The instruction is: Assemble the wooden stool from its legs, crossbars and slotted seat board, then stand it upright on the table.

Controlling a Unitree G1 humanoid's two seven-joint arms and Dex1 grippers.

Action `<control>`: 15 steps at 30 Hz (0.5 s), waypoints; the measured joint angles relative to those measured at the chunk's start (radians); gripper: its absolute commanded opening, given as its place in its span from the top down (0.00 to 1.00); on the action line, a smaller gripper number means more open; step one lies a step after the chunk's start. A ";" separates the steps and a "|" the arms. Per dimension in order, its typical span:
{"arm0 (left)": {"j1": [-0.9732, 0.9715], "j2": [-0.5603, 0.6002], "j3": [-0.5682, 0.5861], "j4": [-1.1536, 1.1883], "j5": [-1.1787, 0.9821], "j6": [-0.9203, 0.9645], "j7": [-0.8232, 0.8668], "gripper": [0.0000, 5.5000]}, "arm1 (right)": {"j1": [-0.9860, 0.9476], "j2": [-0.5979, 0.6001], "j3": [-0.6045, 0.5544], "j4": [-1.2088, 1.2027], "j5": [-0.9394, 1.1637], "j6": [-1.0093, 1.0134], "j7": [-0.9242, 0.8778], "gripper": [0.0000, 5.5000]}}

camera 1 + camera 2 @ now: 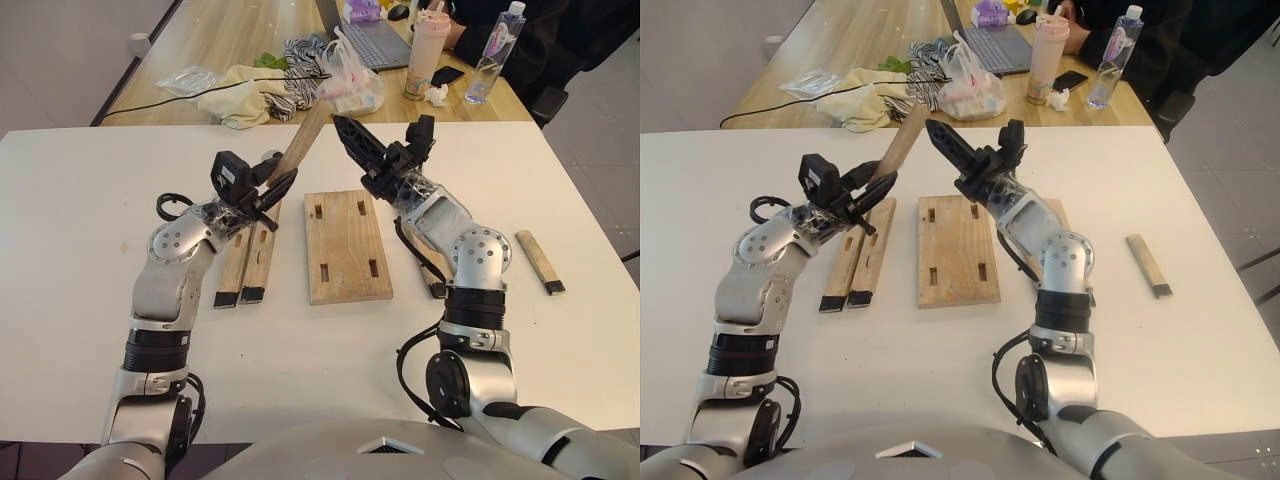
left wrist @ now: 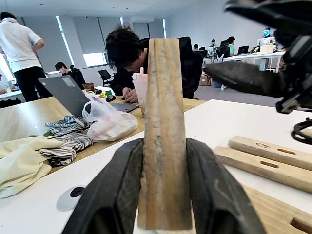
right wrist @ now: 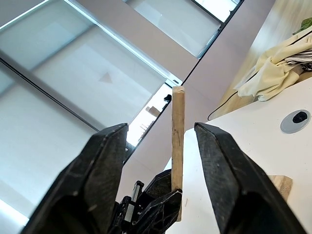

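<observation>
Over the white worktop (image 1: 80, 210), near its far side, the left pincer (image 1: 272, 190) is clamped on the lower end of a wooden crossbar (image 1: 303, 140), which slants up and away from it. Its top comes close to the right pincer (image 1: 380, 128), whose fingers are partly open and hold nothing; whether they touch the crossbar I cannot tell. The slotted seat board (image 1: 346, 245) lies flat between the two arms, four slots facing up. Two slotted sticks (image 1: 248, 262) lie side by side just left of it, under the left arm, and one short stick (image 1: 540, 260) lies well apart on the right. The crossbar looks like plain sawn wood: stiff, light and rough enough not to slip between rubbery fingers, with flat faces that suit a two-finger grip. Held low as it is, the long free end will likely act as a lever and twist in the grip if pushed hard. A second hold is best taken across the flat faces around mid-length, leaving the end that enters a slot bare. The board is probably the heaviest part and, lying flush, offers only its edges to grasp. Pressing a leg into a slot may make the board slide unless it is steadied
</observation>
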 measured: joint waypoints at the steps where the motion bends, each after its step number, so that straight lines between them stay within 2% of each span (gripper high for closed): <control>1: 0.007 -0.010 -0.008 -0.010 0.000 0.000 -0.001 0.78 | -0.002 -0.017 0.000 0.014 0.000 0.002 0.001 0.55; 4: 0.032 -0.027 -0.040 -0.032 0.001 -0.001 -0.004 0.78 | -0.008 -0.031 -0.013 0.051 0.001 0.017 0.001 0.60; 11: 0.078 -0.057 -0.075 -0.087 0.005 -0.009 0.008 0.78 | -0.041 -0.057 -0.032 0.073 0.034 0.081 -0.014 0.82; 15: 0.108 -0.067 -0.079 -0.110 0.016 -0.011 0.038 0.78 | -0.055 -0.072 -0.042 0.074 0.044 0.118 -0.027 0.92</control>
